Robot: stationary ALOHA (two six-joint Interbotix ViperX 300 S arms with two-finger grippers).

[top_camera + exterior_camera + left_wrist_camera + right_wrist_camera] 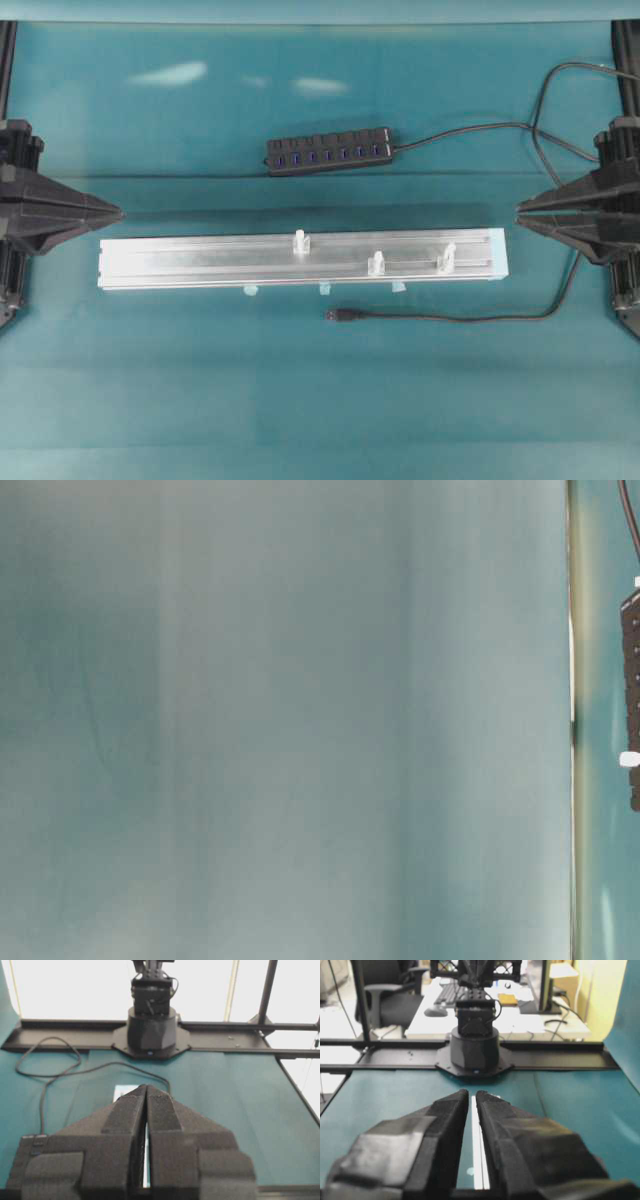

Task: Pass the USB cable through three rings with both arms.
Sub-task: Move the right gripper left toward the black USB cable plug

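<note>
Both my tools, left (120,213) and right (520,211), clenched, empty. Cable (450,319) limp, light; I judge the grip best behind its plug (331,314).

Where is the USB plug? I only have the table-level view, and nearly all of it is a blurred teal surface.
Observer: Overhead, the plug lies flat just below the middle of the rail, apart from it.
Operator: Is any ring threaded?
Observer: No. All three rings stand bare on the rail, and the cable trails off to the right.
Operator: And the grippers?
Observer: The left gripper is shut, the right gripper all but shut. Both are empty, off the rail's ends.
</note>
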